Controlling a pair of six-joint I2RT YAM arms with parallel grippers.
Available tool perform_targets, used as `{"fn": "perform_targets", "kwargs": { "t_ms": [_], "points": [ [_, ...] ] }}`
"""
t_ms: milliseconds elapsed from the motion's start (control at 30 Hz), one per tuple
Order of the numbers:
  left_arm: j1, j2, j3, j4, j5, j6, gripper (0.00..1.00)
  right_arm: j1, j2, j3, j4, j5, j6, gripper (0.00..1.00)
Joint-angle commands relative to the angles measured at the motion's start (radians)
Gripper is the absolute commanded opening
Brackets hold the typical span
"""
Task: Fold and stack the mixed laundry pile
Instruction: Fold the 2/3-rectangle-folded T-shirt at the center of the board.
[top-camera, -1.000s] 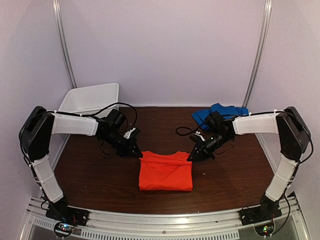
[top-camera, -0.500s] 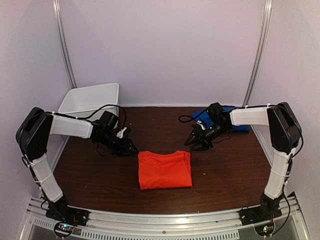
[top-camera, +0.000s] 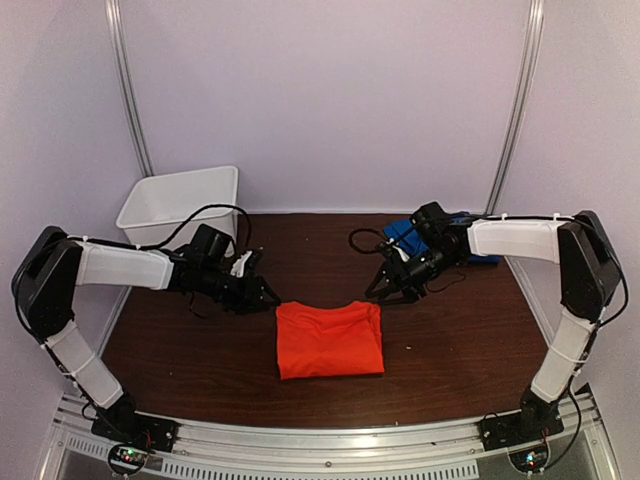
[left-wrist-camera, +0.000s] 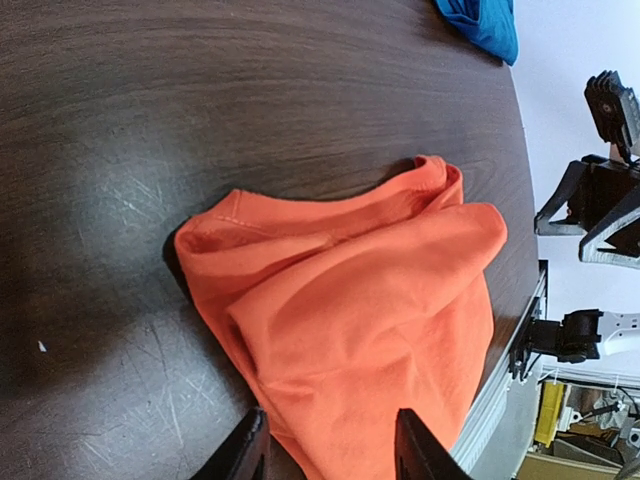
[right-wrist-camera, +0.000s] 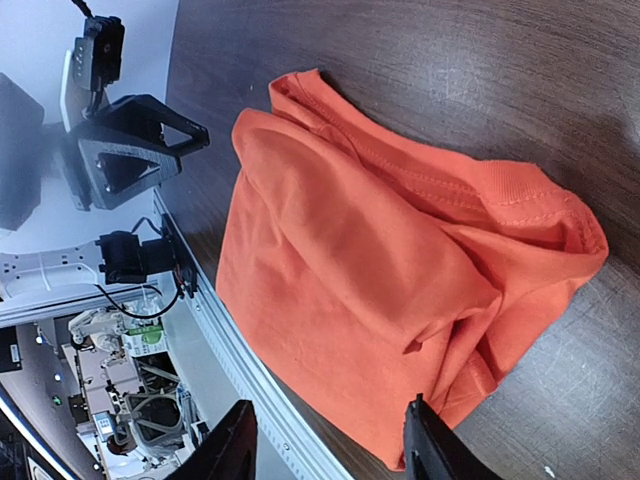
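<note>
Top external view: the folded orange-red T-shirt (top-camera: 330, 338) lies mid-table (top-camera: 200, 350). The blue garment (top-camera: 398, 233) sits far right, mostly hidden behind the right arm. The left gripper (top-camera: 268, 297) and right gripper (top-camera: 376, 292) are beside the shirt's far corners, jaws spread (wrist views agree), pinching nothing.

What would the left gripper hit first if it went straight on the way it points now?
Probably the orange T-shirt, which lies right ahead of the left gripper with nothing between them; depth is unclear.
</note>
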Motion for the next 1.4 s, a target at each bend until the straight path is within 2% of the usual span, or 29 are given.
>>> {"fn": "perform_targets", "kwargs": {
  "t_ms": [0, 533, 733, 1033, 1167, 1233, 1367],
  "points": [
    [-0.006, 0.028, -0.003, 0.079, -0.017, 0.006, 0.44, 0.014, 0.047, 0.043, -0.019, 0.089, -0.089, 0.5],
    [-0.025, 0.089, 0.03, 0.067, 0.009, 0.054, 0.47, 0.093, 0.22, 0.217, -0.109, 0.119, -0.158, 0.5],
    [-0.031, 0.116, 0.048, 0.066, -0.003, 0.056, 0.47, 0.093, 0.227, 0.21, -0.131, 0.128, -0.172, 0.51],
    [-0.032, 0.135, 0.064, 0.054, -0.013, 0.057, 0.47, 0.092, 0.152, 0.12, -0.138, 0.149, -0.195, 0.56],
    [-0.032, 0.146, 0.065, 0.057, -0.009, 0.058, 0.47, 0.093, 0.174, 0.147, -0.116, 0.123, -0.179, 0.55],
    [-0.032, 0.154, 0.071, 0.057, -0.005, 0.062, 0.46, 0.094, 0.188, 0.168, -0.102, 0.115, -0.171, 0.5],
    [-0.032, 0.16, 0.095, 0.053, 0.008, 0.077, 0.39, 0.092, 0.199, 0.208, -0.095, 0.123, -0.159, 0.26]
  ]
}}
